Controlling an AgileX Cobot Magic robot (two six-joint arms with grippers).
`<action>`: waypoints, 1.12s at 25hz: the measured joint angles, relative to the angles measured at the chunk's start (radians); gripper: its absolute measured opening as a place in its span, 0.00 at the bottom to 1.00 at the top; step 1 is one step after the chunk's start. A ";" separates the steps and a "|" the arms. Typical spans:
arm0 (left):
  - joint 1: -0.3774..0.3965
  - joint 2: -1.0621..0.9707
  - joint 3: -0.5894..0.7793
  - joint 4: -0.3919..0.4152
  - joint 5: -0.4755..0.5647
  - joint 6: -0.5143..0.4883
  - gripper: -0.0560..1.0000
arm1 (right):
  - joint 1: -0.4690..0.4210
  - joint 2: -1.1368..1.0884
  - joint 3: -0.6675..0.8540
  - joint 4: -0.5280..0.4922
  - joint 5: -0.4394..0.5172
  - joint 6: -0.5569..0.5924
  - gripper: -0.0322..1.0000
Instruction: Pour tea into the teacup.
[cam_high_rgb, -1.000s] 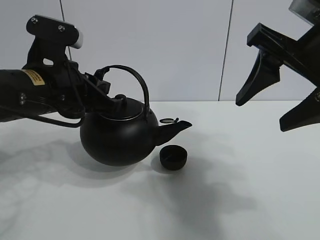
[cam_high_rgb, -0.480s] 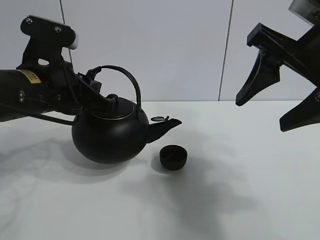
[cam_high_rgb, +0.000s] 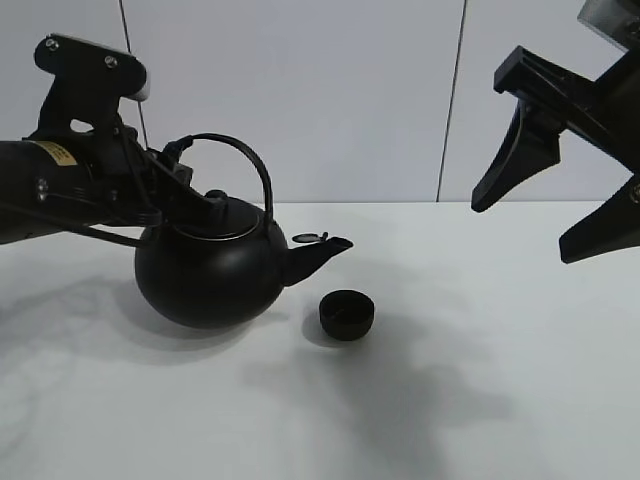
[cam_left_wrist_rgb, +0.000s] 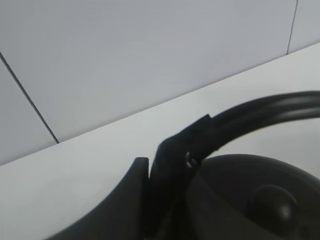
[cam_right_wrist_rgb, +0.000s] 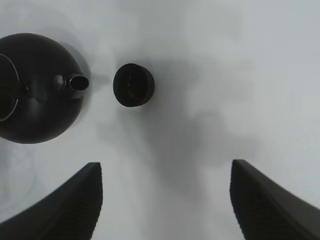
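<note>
The small black teacup (cam_high_rgb: 347, 313) stands on the white table, right of centre; from above it shows as a round bowl (cam_right_wrist_rgb: 133, 85). A big round black kettle (cam_high_rgb: 210, 270) sits level just left of it, its spout (cam_high_rgb: 330, 246) ending short of the cup and slightly higher. My left gripper (cam_high_rgb: 188, 185) is shut on the lower left end of the kettle's arched handle (cam_left_wrist_rgb: 260, 110), with one finger (cam_left_wrist_rgb: 167, 165) pressed against it. Whether the kettle's base touches the table is unclear. My right gripper (cam_high_rgb: 520, 235) hangs high on the right, open and holding nothing (cam_right_wrist_rgb: 165, 170).
The white table (cam_high_rgb: 480, 400) runs back to a pale panelled wall (cam_high_rgb: 380, 90). The kettle (cam_right_wrist_rgb: 35, 90) and its spout (cam_right_wrist_rgb: 78, 82) lie left of the cup from above. Arm shadows fall across the table in front of the cup.
The left gripper has carried the kettle leftward and kept it about level, drawing the spout away from above the teacup. The teacup and the right gripper have not moved.
</note>
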 joint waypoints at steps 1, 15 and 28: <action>0.000 0.000 0.000 0.006 0.002 0.000 0.16 | 0.000 0.000 0.000 0.000 0.000 0.000 0.51; 0.000 0.000 -0.033 0.069 0.071 0.037 0.16 | 0.000 0.000 0.000 0.001 0.001 0.000 0.51; 0.000 0.000 -0.043 0.012 0.088 0.109 0.16 | 0.000 0.000 0.000 0.003 0.004 0.000 0.51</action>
